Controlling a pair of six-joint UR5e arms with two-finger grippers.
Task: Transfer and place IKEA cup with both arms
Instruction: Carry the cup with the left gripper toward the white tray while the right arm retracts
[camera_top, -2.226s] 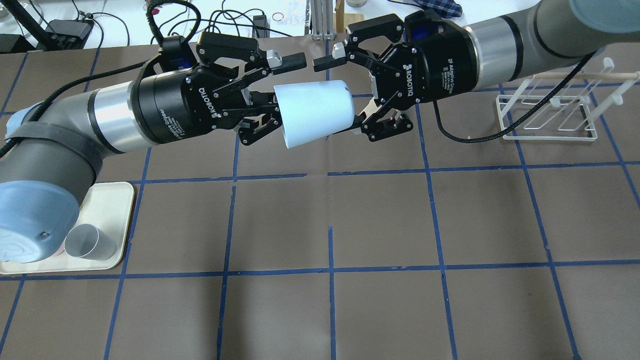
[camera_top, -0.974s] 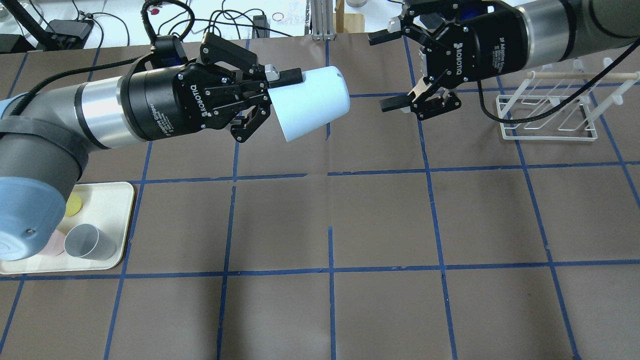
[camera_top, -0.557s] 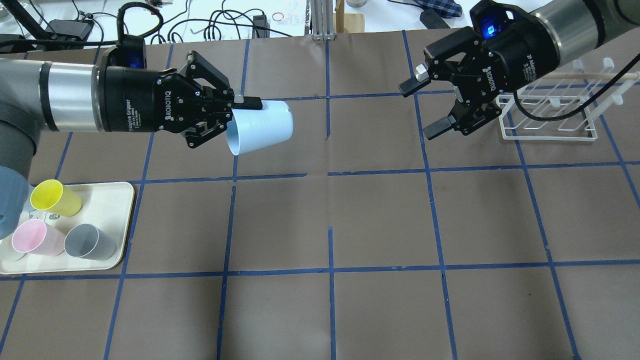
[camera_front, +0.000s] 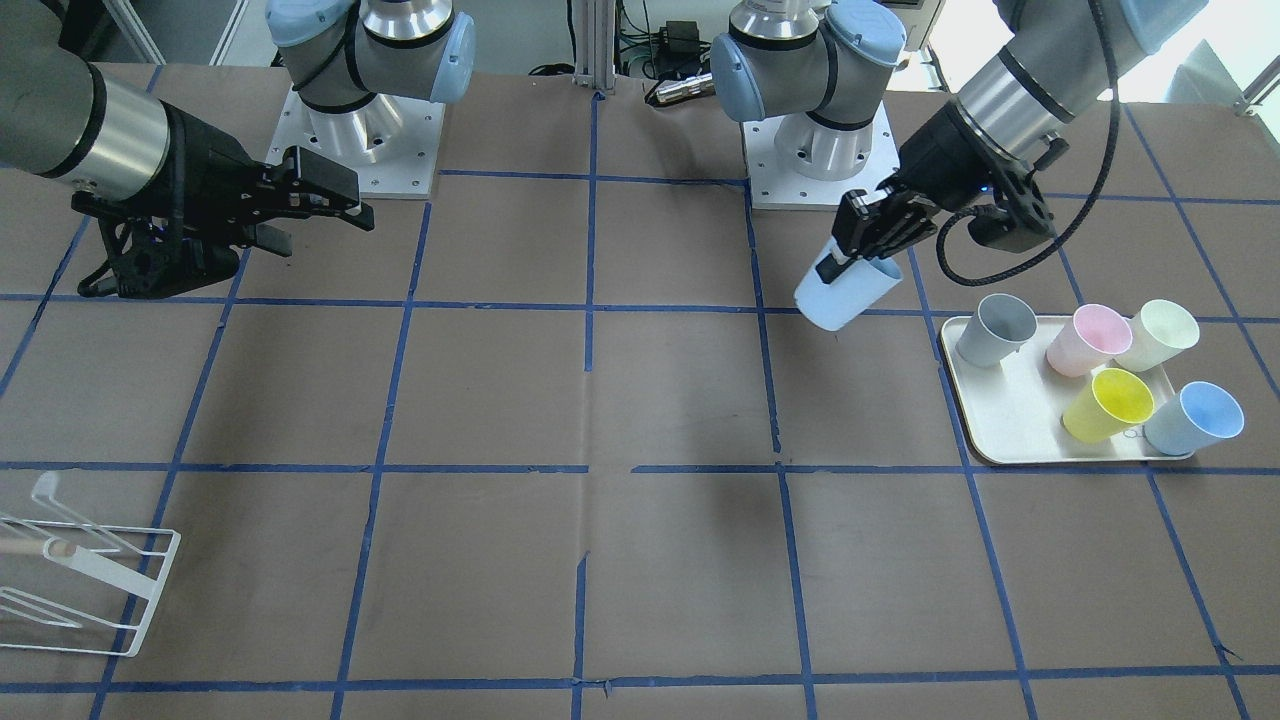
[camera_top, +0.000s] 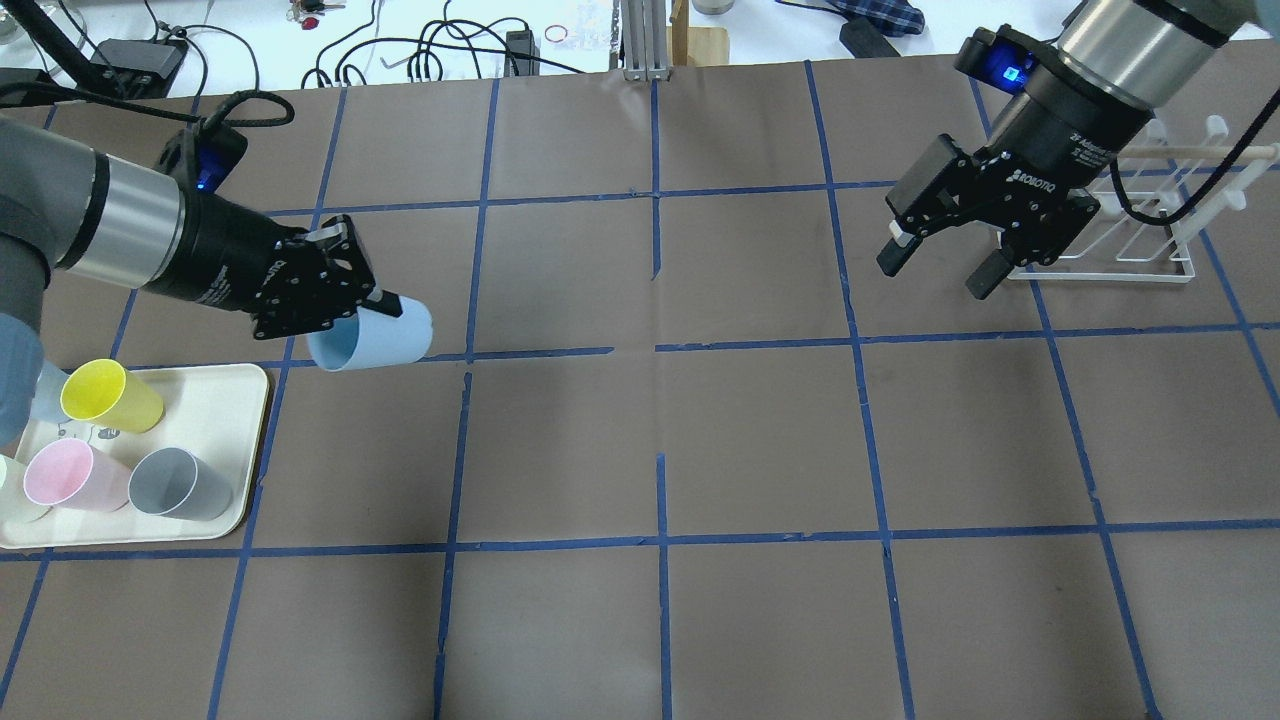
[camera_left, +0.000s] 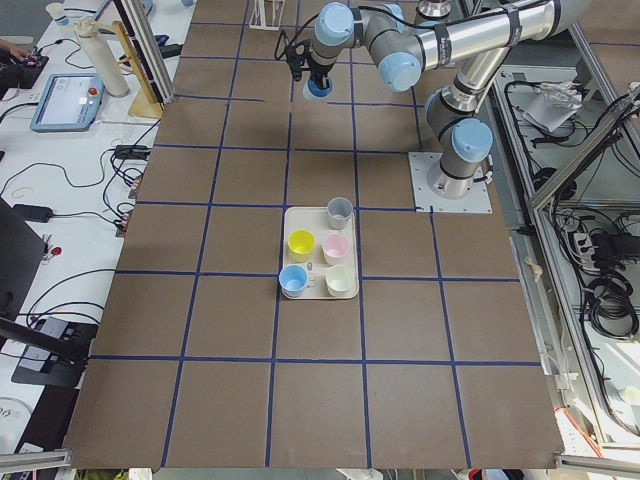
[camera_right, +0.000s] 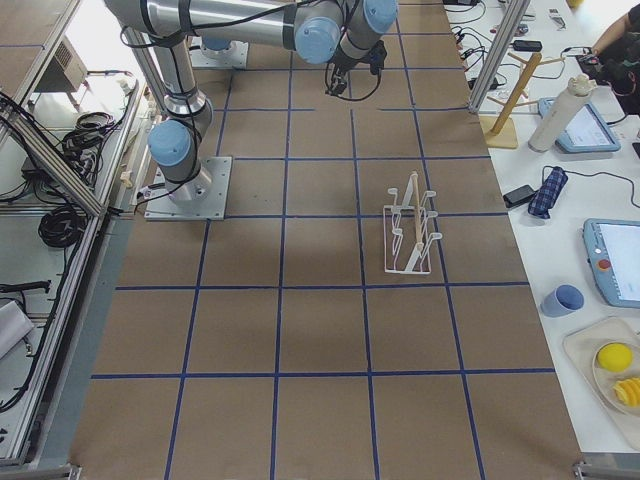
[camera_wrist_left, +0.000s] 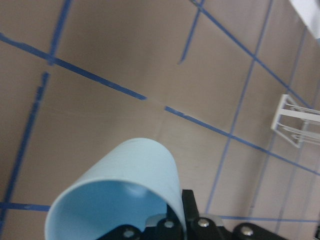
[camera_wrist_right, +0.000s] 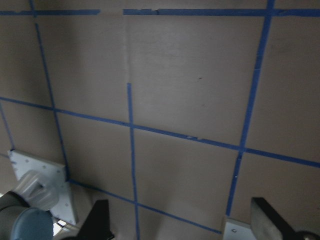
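Observation:
My left gripper (camera_top: 372, 312) is shut on the rim of the pale-blue IKEA cup (camera_top: 375, 340). It holds the cup tilted, well above the table, just right of the cream tray (camera_top: 235, 400). In the front-facing view the same gripper (camera_front: 858, 255) and cup (camera_front: 843, 297) sit left of the tray (camera_front: 1000, 425). The left wrist view shows the cup (camera_wrist_left: 125, 185) with its light blue inside. My right gripper (camera_top: 938, 265) is open and empty, near the white rack (camera_top: 1100, 262). The right wrist view shows its spread fingertips (camera_wrist_right: 100, 220) over bare table.
The tray holds a grey cup (camera_front: 995, 330), a pink cup (camera_front: 1088, 340), a pale cup (camera_front: 1160, 333), a yellow cup (camera_front: 1108, 403) and a second blue cup (camera_front: 1195, 418). The wire rack (camera_front: 90, 585) stands at the table's far side from the tray.
The right gripper has drawn back from the cup, to the right and toward the rack. The left gripper has carried the cup left and down, to beside the tray.

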